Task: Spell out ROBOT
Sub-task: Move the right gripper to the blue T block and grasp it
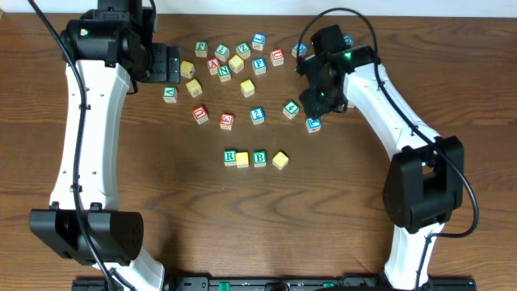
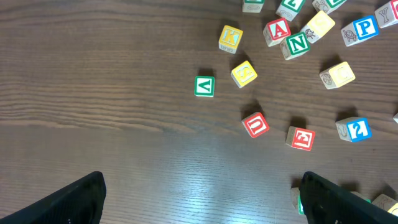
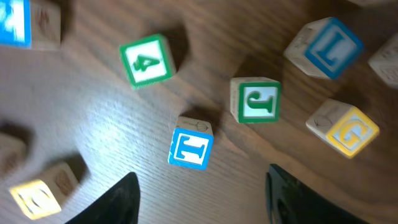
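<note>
A row of four blocks lies mid-table: green R (image 1: 230, 156), a yellow block (image 1: 242, 158), green B (image 1: 259, 158) and another yellow block (image 1: 279, 160). A blue T block (image 3: 190, 149) lies flat on the wood just ahead of my right gripper (image 3: 202, 199), which is open and empty, its fingers wider than the block. In the overhead view the T block (image 1: 313, 124) sits just below the right gripper (image 1: 323, 101). My left gripper (image 2: 202, 205) is open and empty over bare wood, at the far left (image 1: 166, 65) beside the loose pile.
Near the T block lie a green 4 (image 3: 146, 60), green J (image 3: 256, 101), blue L (image 3: 324, 48) and yellow G (image 3: 345, 129). Ahead of the left gripper lie a green V (image 2: 204, 86), red U (image 2: 255, 124), yellow K (image 2: 231, 37) and several more blocks.
</note>
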